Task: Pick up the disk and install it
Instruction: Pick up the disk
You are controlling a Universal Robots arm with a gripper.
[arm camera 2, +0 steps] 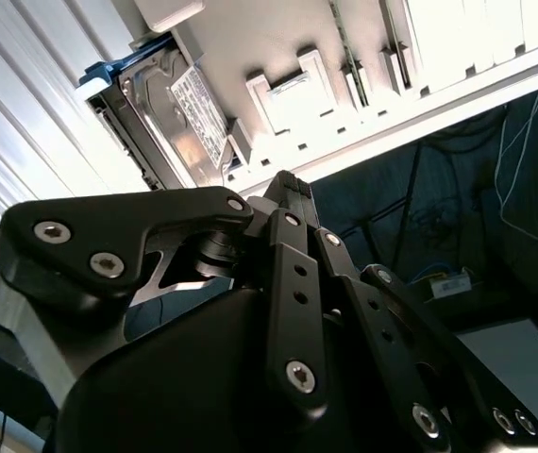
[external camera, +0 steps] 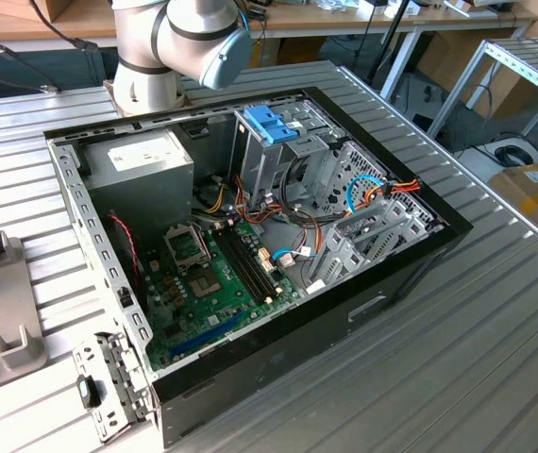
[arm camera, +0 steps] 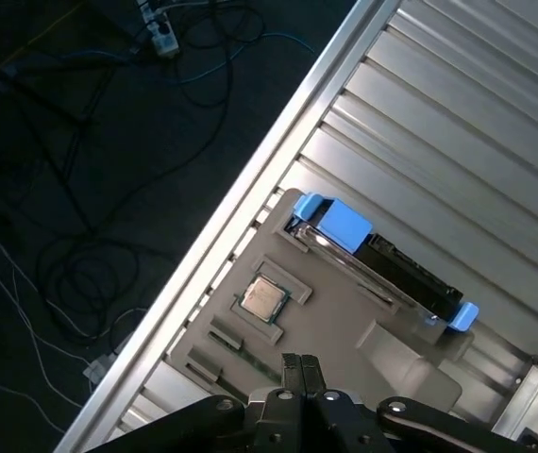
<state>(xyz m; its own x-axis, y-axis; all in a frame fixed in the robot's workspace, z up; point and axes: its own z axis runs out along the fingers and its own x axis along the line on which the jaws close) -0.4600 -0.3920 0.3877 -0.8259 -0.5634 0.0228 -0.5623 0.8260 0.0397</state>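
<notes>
Black gripper (arm camera: 299,363) links loom in both wrist views, tips pressed together on nothing, above the grey holder tray (arm camera: 344,321). Just beyond them the disk (arm camera: 394,266) seems to stand on edge in a tray slot, blue frame around it. Closed like this, the gripper would probably strike the disk's top edge rather than straddle it, tipping or jamming it.

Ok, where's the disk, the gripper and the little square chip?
disk (arm camera: 396,267): first wrist view, on its dark metal body.
gripper (arm camera: 299,362): first wrist view, midway between its fingertips.
square chip (arm camera: 261,299): first wrist view, on its shiny top.
</notes>
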